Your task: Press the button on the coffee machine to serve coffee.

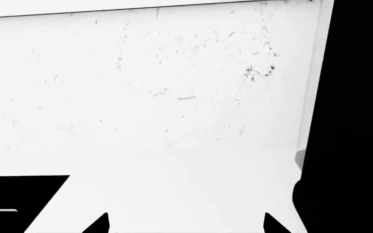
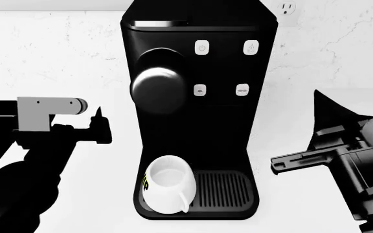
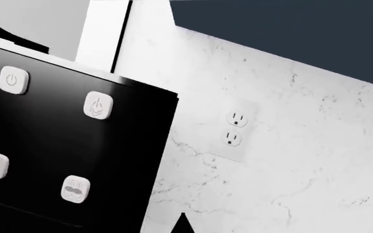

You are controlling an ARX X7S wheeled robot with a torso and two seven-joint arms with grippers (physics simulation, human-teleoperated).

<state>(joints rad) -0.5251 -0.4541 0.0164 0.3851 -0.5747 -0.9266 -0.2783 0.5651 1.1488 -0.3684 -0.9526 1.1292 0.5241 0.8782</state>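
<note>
Right tool (image 2: 316,97) touching nothing, beside coffee machine (image 2: 225,126), opening unclear

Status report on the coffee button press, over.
Left gripper and right gripper flank the coffee machine, touching nothing. Buttons unpressed. White mug on drip tray. Path clear.

Rendered flat, bright, overexposed; countertop (image 2: 57,48) blown white; coffee machine (image 2: 225,121) crushed black, faint glare; sharp throughout, hardly any shadows.

My wrist camera faces the coffee machine (image 3: 76,145), whose black front carries four white buttons (image 3: 98,105) in two rows. Beside it, a double outlet (image 3: 235,130) sits on the marbled wall (image 3: 303,160).
</note>
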